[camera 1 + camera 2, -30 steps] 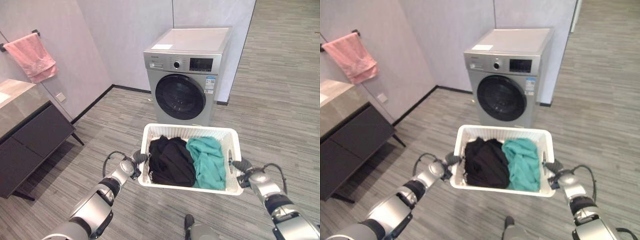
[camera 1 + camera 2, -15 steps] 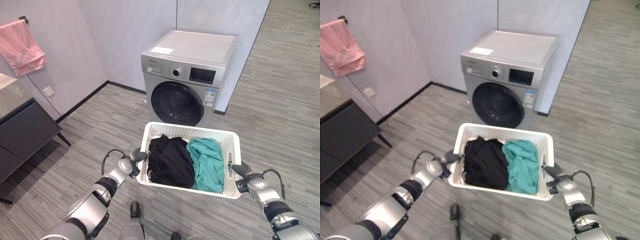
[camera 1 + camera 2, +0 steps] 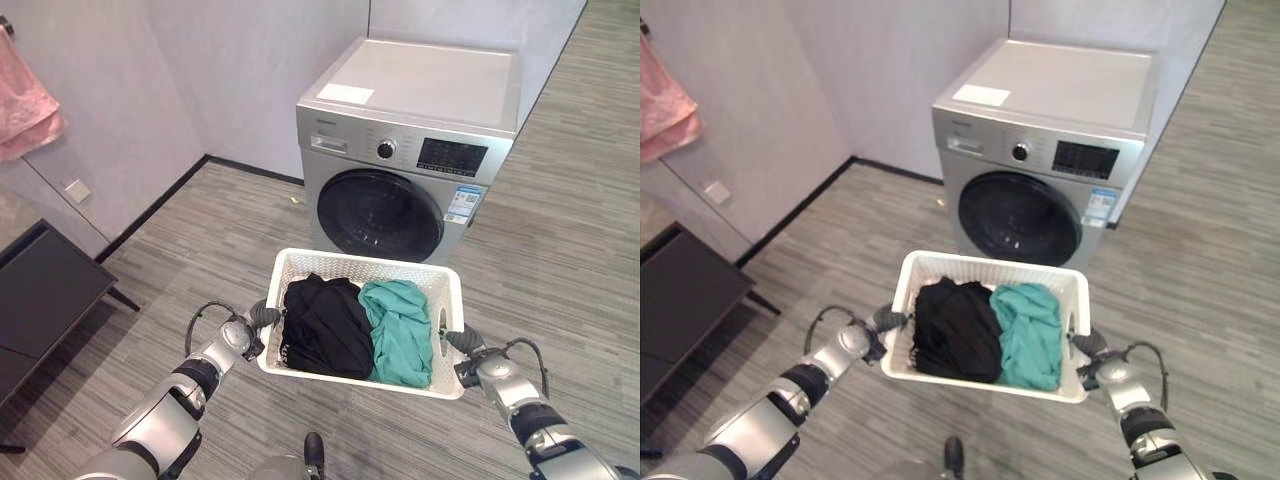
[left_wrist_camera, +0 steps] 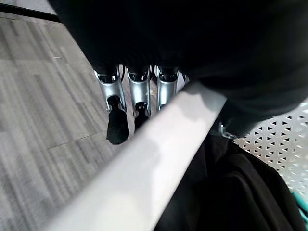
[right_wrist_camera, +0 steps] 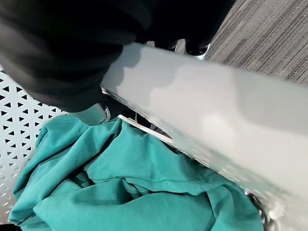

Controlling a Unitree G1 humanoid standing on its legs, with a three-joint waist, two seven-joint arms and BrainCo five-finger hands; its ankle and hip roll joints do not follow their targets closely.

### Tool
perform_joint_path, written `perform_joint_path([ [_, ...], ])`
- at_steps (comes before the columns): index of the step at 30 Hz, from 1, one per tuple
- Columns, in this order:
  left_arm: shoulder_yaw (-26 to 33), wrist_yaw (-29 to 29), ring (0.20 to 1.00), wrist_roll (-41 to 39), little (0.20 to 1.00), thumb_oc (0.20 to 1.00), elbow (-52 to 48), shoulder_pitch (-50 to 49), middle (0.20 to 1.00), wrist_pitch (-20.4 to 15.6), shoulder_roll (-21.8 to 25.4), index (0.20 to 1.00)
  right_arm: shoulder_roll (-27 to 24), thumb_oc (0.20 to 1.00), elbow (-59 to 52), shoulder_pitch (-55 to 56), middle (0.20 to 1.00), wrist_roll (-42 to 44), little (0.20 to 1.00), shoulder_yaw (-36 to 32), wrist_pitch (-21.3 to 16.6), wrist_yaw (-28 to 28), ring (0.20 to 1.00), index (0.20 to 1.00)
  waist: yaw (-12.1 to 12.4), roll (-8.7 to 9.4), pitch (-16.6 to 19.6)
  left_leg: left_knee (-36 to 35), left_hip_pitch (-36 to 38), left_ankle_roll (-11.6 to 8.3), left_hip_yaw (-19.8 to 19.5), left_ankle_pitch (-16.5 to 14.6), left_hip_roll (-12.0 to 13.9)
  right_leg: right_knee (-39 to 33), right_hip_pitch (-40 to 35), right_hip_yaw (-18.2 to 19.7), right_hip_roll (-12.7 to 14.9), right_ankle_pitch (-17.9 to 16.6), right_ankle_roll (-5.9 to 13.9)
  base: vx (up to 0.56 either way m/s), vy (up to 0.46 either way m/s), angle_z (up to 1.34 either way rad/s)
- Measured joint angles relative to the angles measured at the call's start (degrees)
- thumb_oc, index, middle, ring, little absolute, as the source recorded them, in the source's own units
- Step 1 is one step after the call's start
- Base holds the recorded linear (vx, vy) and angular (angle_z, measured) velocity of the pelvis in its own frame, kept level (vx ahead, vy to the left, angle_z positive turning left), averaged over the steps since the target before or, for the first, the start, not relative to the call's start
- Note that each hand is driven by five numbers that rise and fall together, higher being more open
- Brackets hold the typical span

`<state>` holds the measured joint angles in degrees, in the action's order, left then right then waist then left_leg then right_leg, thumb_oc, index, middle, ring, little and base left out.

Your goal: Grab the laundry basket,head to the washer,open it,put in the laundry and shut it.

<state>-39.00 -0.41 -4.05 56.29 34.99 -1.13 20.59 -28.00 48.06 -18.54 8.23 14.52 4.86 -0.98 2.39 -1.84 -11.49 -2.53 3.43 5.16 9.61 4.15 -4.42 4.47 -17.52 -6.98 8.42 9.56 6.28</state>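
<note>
Basket (image 3: pixel 352 265): white perforated plastic, rectangular, held above the floor between both hands, just before the washer (image 3: pixel 415 150). Inside: crumpled black cloth (image 3: pixel 322 325) on the left, teal cloth (image 3: pixel 400 330) on the right. Left hand (image 3: pixel 248 330) curls its fingers (image 4: pixel 137 91) round the left rim; right hand (image 3: pixel 470 358) grips the right rim. Washer is silver, boxy, its round dark door closed. Pink towel (image 3: pixel 25 105) on the wall and dark cabinet (image 3: pixel 45 300) are both cut off. Striped grey floor (image 3: pixel 560 240).

white laundry basket (image 3: pixel 902 292) held in front of a silver washer (image 3: pixel 1045 165).
left hand (image 3: pixel 879 325) and right hand (image 3: pixel 1087 347) grip its sides; black clothes (image 3: pixel 955 328) and teal clothes (image 3: pixel 1027 335) lie inside.
</note>
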Motion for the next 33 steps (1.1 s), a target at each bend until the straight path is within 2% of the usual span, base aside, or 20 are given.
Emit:
perform_joint_path([
  [1,-0.4,0.1,0.2,0.0,0.2,0.2,-0.1,0.3,0.2,0.0,-0.4,0.2,-0.4,0.2,0.1,0.0,0.2,0.0,0.2,-0.6,0.0,0.2,0.2,0.2,-0.5,-0.78,0.0,0.1,0.0,0.15,-0.1,-0.3,0.0,7.3,3.5,0.4,-0.6,0.9,1.1,0.03,0.163,0.43],
  [2,-1.0,0.0,0.2,0.1,0.2,0.2,-1.3,0.5,0.2,0.0,-0.8,0.2,-1.6,0.2,0.1,0.3,0.2,0.1,0.2,-0.9,0.0,0.3,0.2,0.2,-2.7,-1.45,-0.2,0.3,0.4,0.25,-2.7,-0.2,0.6,27.5,12.5,2.3,-0.1,1.8,2.26,0.06,0.081,0.6],
  [3,-1.7,0.1,0.2,0.1,0.2,0.2,-1.2,0.4,0.2,0.1,-0.8,0.2,-1.6,0.2,0.1,0.7,0.2,0.1,0.2,-0.9,-0.1,0.4,0.2,0.2,-3.0,-0.23,0.2,0.5,1.0,0.96,-2.8,-0.8,-0.6,36.3,17.1,5.7,0.8,1.9,2.5,0.09,0.02,0.55],
  [4,-1.9,0.1,0.2,0.1,0.2,0.2,-1.0,0.3,0.2,0.1,-0.7,0.2,-1.7,0.2,0.0,0.5,0.2,0.1,0.2,-0.9,-0.1,0.5,0.2,0.2,-3.0,-0.15,0.2,0.4,1.7,2.05,-3.0,-1.8,-1.0,36.2,18.6,6.5,1.1,2.7,2.66,0.08,-0.052,0.06],
  [5,-1.8,0.2,0.2,0.1,0.2,0.2,-0.7,0.4,0.2,0.1,-0.6,0.2,-1.6,0.2,-0.2,0.2,0.2,0.1,0.2,-0.9,-0.1,0.5,0.2,0.2,-2.9,-0.31,0.1,0.3,1.9,2.19,-3.0,-2.0,-1.1,35.7,19.9,6.2,1.7,3.8,1.92,0.03,-0.122,-0.13],
  [6,-1.7,0.2,0.2,0.1,0.2,0.2,-0.3,0.5,0.2,0.1,-0.7,0.2,-1.6,0.2,-0.4,0.2,0.2,0.0,0.2,-0.9,-0.2,0.7,0.2,0.2,-2.9,-1.13,0.1,0.0,2.1,2.14,-2.8,-2.0,-0.7,31.4,20.4,2.6,3.1,6.3,0.45,0.01,-0.119,-0.22],
  [7,-1.7,0.2,0.2,0.0,0.2,0.2,0.3,0.8,0.2,0.1,-0.6,0.2,-1.5,0.2,-0.2,0.2,0.2,0.0,0.2,-0.1,-0.2,1.1,0.2,0.2,-2.7,-2.31,0.1,0.2,2.1,1.72,-2.5,-2.3,0.5,21.7,21.4,-1.3,4.5,6.5,0.72,0.03,-0.108,-0.16],
  [8,-1.4,0.2,0.2,0.1,0.2,0.2,0.7,1.1,0.2,0.1,-0.5,0.2,-1.5,0.2,-0.1,0.3,0.2,0.1,0.2,0.8,-0.2,1.2,0.2,0.2,-2.9,-2.33,0.0,0.4,2.0,1.18,-2.4,-2.6,1.1,14.1,23.4,-1.2,5.4,2.4,1.56,0.1,-0.116,-0.04],
  [9,-1.3,0.1,0.2,0.1,0.2,0.2,0.7,0.8,0.2,0.1,-0.6,0.2,-1.5,0.2,-0.1,0.4,0.2,0.1,0.2,0.8,-0.2,1.2,0.2,0.2,-3.0,-1.97,-0.2,0.3,2.3,0.46,-2.7,-2.9,1.7,10.3,24.8,-0.7,5.8,-1.4,1.68,0.11,-0.123,0.22],
  [10,-1.2,0.1,0.2,0.2,0.2,0.2,0.6,0.5,0.2,0.1,-0.6,0.2,-1.4,0.2,-0.4,1.2,0.2,0.1,0.2,0.8,-0.2,1.3,0.2,0.2,-3.0,-1.31,0.0,0.3,2.7,-0.61,-2.9,-3.2,2.3,8.1,24.3,0.4,5.4,-4.0,1.77,0.1,-0.115,0.26],
  [11,-1.1,0.0,0.2,0.2,0.2,0.2,0.6,0.1,0.2,0.1,-0.5,0.2,-1.1,0.2,-0.5,1.8,0.2,0.1,0.2,0.7,-0.2,1.4,0.2,0.2,-2.6,-0.25,0.6,0.3,3.8,-1.77,-2.7,-3.2,2.5,6.4,23.1,-0.2,5.2,-5.4,1.33,0.06,-0.092,0.18],
  [12,-0.9,0.0,0.2,0.2,0.2,0.2,0.5,-0.4,0.2,0.1,-0.5,0.2,-0.9,0.2,-0.5,2.0,0.2,0.0,0.2,0.8,-0.1,1.4,0.2,0.2,-2.0,0.39,1.0,0.3,4.7,-2.81,-2.7,-3.7,2.9,3.6,21.3,-1.6,5.2,-9.3,1.12,0.05,-0.081,-0.01],
  [13,-0.7,0.0,0.2,0.2,0.2,0.2,0.2,-1.0,0.2,0.0,-0.5,0.2,-0.9,0.2,-0.5,2.0,0.2,0.0,0.2,0.7,-0.2,1.4,0.2,0.2,-1.5,0.36,1.4,0.5,5.1,-3.82,-2.8,-4.3,3.6,1.0,19.9,-3.0,4.6,-13.2,1.08,0.03,-0.08,-0.07],
  [16,0.7,0.2,0.2,0.2,0.2,0.2,-1.8,-2.9,0.2,-0.1,-0.7,0.2,-1.5,0.2,-1.0,2.0,0.2,0.0,0.2,0.6,-0.2,1.2,0.2,0.2,-1.2,-1.42,2.7,0.4,5.0,-4.76,-3.6,-4.5,7.2,-9.6,14.0,-4.9,-0.3,-18.1,-1.49,0.01,-0.067,0.01],
  [20,2.1,0.3,0.2,0.2,0.2,0.2,-1.9,-3.1,0.2,-0.3,-2.1,0.2,-3.2,0.2,-2.6,2.4,0.2,0.0,0.2,0.3,-0.2,1.1,0.2,0.2,-1.9,-1.41,2.7,0.5,4.6,-6.24,-4.1,-3.5,8.6,-9.6,13.5,-6.5,-1.9,-17.6,-3.5,0.03,-0.05,0.14],
  [22,2.4,0.3,0.2,0.2,0.2,0.2,-2.0,-3.0,0.2,-0.5,-2.2,0.2,-3.5,0.2,-2.8,2.5,0.2,0.0,0.2,0.1,-0.6,1.0,0.2,0.2,-2.0,-1.53,2.8,0.0,4.7,-6.46,-4.3,-3.4,8.9,-9.6,13.5,-6.9,-2.1,-17.3,-3.43,0.02,-0.037,0.13],
  [25,2.5,0.3,0.2,0.2,0.2,0.2,-1.9,-2.8,0.2,-0.6,-2.3,0.2,-3.4,0.2,-2.7,2.5,0.2,0.0,0.2,0.0,-0.7,1.1,0.2,0.2,-1.8,-1.56,2.8,-0.1,4.6,-7.78,-4.5,-4.3,9.0,-9.6,13.5,-7.5,-2.1,-17.2,-2.79,0.01,-0.011,0.15],
  [33,2.5,0.3,0.2,0.2,0.2,0.2,-1.5,-3.0,0.2,-0.6,-2.3,0.2,-3.3,0.2,-2.4,2.5,0.2,-0.7,0.2,0.4,-0.7,1.6,0.2,0.2,-1.5,-1.58,2.8,0.0,4.5,-6.98,-4.4,-4.8,7.7,-9.7,13.5,-7.1,-0.6,-17.2,-1.95,0.01,-0.002,0.0],
])
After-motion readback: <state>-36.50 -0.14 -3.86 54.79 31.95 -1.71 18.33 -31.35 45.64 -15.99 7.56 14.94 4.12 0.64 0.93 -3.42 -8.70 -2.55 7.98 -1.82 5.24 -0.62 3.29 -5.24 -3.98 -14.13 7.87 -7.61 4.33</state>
